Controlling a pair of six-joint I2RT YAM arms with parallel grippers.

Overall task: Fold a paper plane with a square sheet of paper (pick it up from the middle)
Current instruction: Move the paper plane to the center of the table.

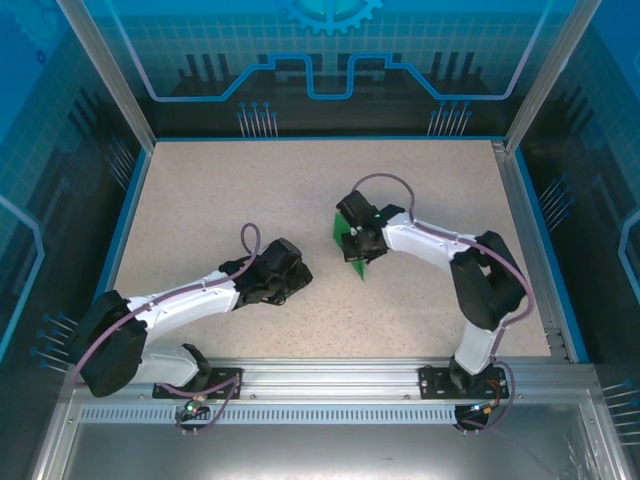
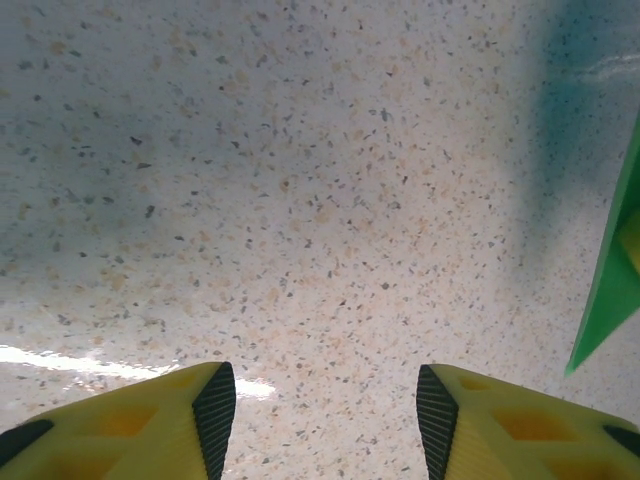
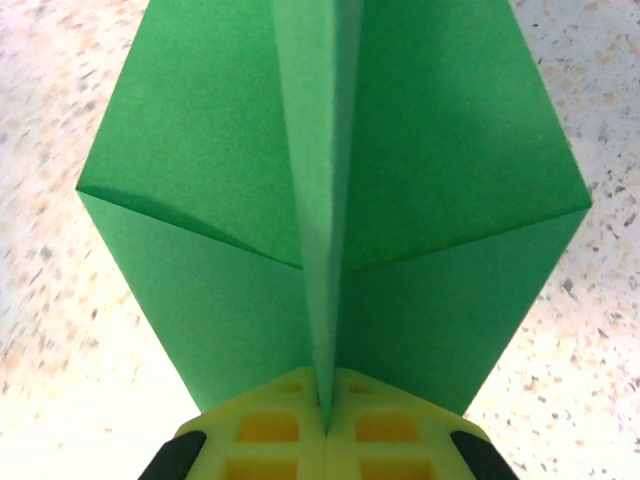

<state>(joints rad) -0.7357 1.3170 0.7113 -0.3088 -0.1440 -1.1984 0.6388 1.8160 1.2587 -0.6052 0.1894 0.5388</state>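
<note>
We note right gripper [image 3: 325, 405] clamped on paper plane [image 3: 330, 200] centre crease, long axis pointing away from it. Left gripper [image 2: 325, 405] jaws apart, empty; plane off to its right.

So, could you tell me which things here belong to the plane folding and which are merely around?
Job:
- green paper, part-folded, centre crease pinched in the shut right gripper
- left gripper, open and empty

Merely around:
- speckled table
- blue enclosure walls
</note>
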